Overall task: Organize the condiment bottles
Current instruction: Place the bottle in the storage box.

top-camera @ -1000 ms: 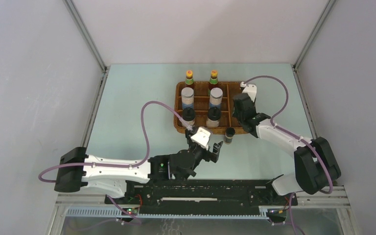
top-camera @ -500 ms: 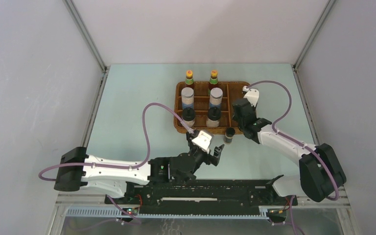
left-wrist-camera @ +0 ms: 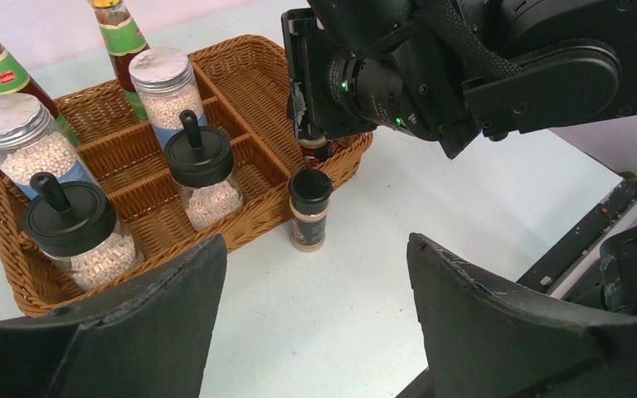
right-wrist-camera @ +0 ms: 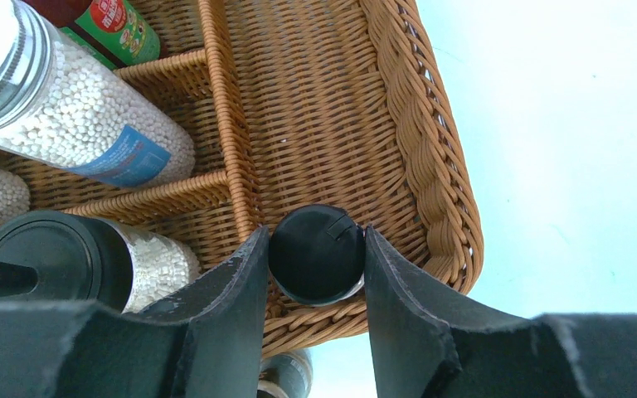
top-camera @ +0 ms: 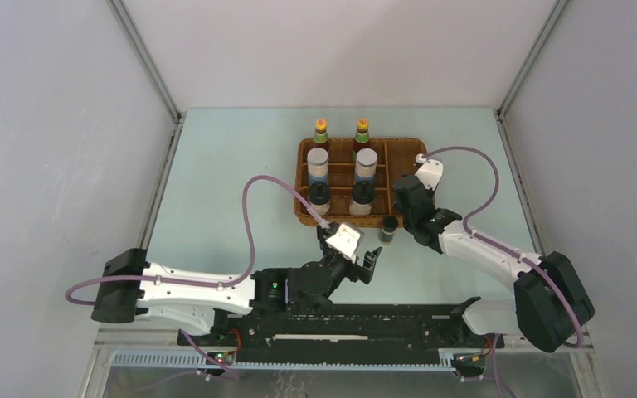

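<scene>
Tiny bottle [right-wrist-camera: 315,253] is being gripped by right jaws above tray [right-wrist-camera: 431,166] right compartment, probably for lowering in; left jaws are being held released, empty, facing second tiny bottle [left-wrist-camera: 309,209] on worktop [left-wrist-camera: 357,315] beside tray

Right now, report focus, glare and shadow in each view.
Top external: even light, faint shadows. Left wrist: bottles sharp, left tool a dark mass up close. Right wrist: wicker tray and small black-capped bottle crisp, right tool dark, table washed pale.
</scene>
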`<state>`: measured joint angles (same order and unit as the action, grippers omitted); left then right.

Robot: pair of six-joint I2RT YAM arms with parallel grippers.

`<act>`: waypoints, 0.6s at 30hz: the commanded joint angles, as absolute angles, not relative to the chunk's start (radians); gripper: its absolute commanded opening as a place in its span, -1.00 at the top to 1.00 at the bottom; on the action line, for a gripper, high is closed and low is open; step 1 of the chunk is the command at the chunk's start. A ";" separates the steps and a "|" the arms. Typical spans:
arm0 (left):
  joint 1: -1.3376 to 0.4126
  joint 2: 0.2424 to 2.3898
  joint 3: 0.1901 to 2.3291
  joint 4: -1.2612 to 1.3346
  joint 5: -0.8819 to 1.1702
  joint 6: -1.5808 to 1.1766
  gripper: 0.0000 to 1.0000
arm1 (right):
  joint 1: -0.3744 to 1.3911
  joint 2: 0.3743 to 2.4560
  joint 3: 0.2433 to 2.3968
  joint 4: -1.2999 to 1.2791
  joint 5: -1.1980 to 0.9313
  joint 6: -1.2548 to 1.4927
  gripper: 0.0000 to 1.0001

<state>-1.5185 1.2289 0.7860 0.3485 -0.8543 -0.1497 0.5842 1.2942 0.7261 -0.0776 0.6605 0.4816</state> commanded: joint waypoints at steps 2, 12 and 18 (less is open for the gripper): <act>-1.538 1.224 0.851 0.353 -0.883 -0.141 -0.68 | 0.593 1.291 0.673 -0.189 0.663 0.562 0.56; -1.554 1.229 0.854 0.342 -0.893 -0.146 -0.68 | 0.598 1.286 0.634 -0.202 0.644 0.619 0.51; -1.558 1.231 0.860 0.340 -0.893 -0.146 -0.68 | 0.619 1.276 0.613 -0.219 0.648 0.650 0.35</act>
